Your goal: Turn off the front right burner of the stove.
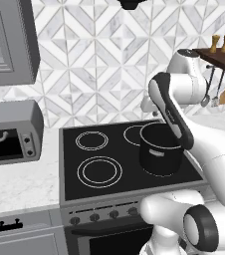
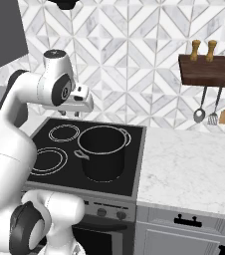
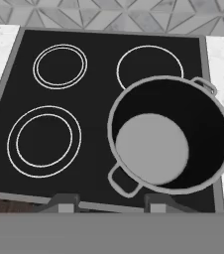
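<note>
The wide black glass stove (image 1: 109, 149) with four white ring marks sits in a white marble tabletop (image 2: 194, 164), its row of small dark round knobs (image 1: 104, 215) along the grey steel front. A tall dark metal pot (image 2: 102, 152) with two loop handles stands on the front right ring, empty inside. The gripper (image 2: 69, 113) hangs high above the cooktop's front edge, well apart from the knobs; its jaws stand open, holding nothing. A grey boxy toaster oven (image 1: 12, 132) sits left of the stove. A dark wooden rack (image 2: 209, 69) with hanging utensils is on the wall to the right.
</note>
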You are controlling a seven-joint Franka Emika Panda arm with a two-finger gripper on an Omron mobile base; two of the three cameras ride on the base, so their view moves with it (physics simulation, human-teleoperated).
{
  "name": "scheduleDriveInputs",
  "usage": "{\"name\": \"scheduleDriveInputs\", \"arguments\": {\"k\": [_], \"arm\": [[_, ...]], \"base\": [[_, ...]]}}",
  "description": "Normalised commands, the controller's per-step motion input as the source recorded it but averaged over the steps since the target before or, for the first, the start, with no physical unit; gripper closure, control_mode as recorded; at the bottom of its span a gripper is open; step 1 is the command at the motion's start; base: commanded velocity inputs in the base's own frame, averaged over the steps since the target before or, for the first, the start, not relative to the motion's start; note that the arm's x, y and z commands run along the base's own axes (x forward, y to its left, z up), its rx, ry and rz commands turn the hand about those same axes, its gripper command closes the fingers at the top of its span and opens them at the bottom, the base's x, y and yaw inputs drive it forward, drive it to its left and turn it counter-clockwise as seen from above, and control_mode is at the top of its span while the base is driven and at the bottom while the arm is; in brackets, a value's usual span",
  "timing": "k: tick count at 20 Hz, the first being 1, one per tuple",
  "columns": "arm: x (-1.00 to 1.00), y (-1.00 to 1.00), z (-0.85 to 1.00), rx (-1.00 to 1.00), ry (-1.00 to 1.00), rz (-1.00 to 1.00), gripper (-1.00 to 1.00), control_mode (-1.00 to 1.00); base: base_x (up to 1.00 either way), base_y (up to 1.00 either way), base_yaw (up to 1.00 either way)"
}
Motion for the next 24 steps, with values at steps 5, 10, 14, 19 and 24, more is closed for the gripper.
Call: {"name": "scheduleDriveInputs", "arguments": {"k": [5, 10, 14, 19, 24], "arm": [[-0.25, 0.00, 0.00, 0.00, -0.04, 0.00, -1.00, -1.00], [-0.23, 0.00, 0.00, 0.00, -0.01, 0.00, -1.00, -1.00], [-0.08, 0.00, 0.00, 0.00, -0.01, 0.00, -1.00, -1.00], [0.00, 0.00, 0.00, 0.00, 0.00, 0.00, -1.00, -1.00], [0.00, 0.00, 0.00, 0.00, 0.00, 0.00, -1.00, -1.00]], "base": [[0.00, 0.00, 0.00], [0.00, 0.00, 0.00], [0.00, 0.00, 0.00], [0.00, 0.00, 0.00], [0.00, 0.00, 0.00]]}}
